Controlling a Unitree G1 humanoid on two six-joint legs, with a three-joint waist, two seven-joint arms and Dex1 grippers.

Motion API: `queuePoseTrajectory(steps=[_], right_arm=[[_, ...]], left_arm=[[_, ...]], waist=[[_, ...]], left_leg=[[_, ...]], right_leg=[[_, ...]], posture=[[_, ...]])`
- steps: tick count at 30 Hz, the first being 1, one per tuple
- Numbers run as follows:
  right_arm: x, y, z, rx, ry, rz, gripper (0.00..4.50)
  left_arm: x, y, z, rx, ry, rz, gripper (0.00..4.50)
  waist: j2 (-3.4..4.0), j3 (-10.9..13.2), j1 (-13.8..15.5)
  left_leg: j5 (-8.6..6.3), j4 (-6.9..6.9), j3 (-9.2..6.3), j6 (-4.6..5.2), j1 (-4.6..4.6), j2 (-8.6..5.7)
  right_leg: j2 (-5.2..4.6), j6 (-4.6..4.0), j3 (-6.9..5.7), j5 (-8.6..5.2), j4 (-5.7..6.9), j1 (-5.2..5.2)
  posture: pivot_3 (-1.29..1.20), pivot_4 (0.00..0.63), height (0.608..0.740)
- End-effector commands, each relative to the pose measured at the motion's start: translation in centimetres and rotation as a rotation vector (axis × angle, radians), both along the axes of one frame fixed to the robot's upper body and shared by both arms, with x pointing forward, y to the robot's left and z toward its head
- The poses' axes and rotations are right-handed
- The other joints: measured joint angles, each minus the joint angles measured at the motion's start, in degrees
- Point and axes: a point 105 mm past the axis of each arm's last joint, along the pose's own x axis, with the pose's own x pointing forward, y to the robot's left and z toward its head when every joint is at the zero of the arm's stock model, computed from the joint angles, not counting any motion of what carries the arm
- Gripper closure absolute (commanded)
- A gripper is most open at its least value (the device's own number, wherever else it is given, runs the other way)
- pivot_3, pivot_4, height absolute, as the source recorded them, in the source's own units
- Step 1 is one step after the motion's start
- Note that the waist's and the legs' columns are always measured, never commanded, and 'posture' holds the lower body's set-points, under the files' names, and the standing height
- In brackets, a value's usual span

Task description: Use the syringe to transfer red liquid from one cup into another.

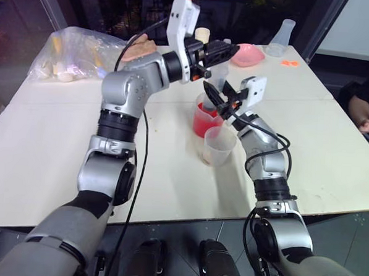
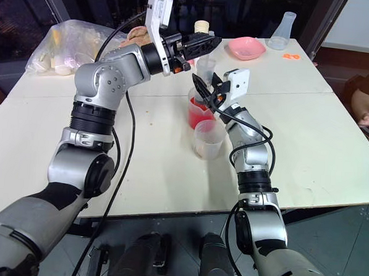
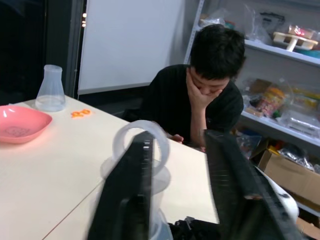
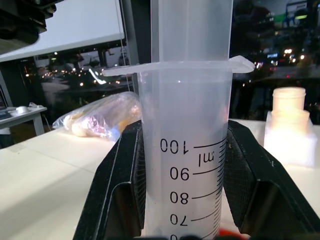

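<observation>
- At table centre, left gripper (image 1: 229, 51) is hovering at the plunger ring (image 3: 140, 145), fingers (image 3: 127, 195) spread, the left-hand one crossing in front of the ring.
- Syringe (image 4: 187, 150) is standing upright, long axis running 12 to 6, tip down in the red cup (image 1: 207, 119).
- Right gripper (image 4: 185, 165) is pinching the barrel.
- Frosted cup (image 1: 219, 146) is waiting at 6 o'clock of the red one.
- Likely step: drawing liquid; next needs the ring gripped and pulled up.

Pink bowl (image 1: 247, 54), flask (image 1: 279, 38), perhaps snack bag (image 1: 77, 52).
</observation>
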Motion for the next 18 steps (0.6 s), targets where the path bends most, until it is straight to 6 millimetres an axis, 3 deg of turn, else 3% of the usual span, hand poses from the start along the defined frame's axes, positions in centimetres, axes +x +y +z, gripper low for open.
queuePoseTrajectory(steps=[1, 5, 18], right_arm=[[-0.6, 1.9, 0.3, -0.042, -0.019, 0.069, 3.04], [-0.6, 1.4, 1.3, -0.038, -0.042, 0.059, 3.04], [-0.6, -0.4, 4.2, -0.018, -0.115, 0.012, 3.04]], left_arm=[[-1.6, 0.1, 2.5, -0.029, -0.127, -0.027, 1.61], [-1.7, 1.1, 2.1, -0.020, -0.127, -0.009, 0.73], [-1.5, 5.8, 1.5, -0.018, -0.102, 0.100, 0.73]], waist=[[0.00, 0.0, 0.0], [0.00, 0.0, -0.1], [0.00, 0.0, 0.0]], left_leg=[[0.00, 0.00, 0.00, 0.00, 0.00, 0.00], [0.00, -0.02, 0.00, -0.01, 0.00, 0.01], [0.00, -0.02, -0.01, -0.02, 0.00, 0.00]], right_leg=[[0.00, 0.00, 0.00, 0.00, 0.00, 0.00], [0.00, 0.00, 0.01, 0.00, 0.00, -0.02], [-0.01, 0.00, 0.02, 0.00, -0.01, -0.02]], posture=[[0.00, 0.150, 0.740], [0.00, 0.150, 0.740], [0.00, 0.150, 0.740]])
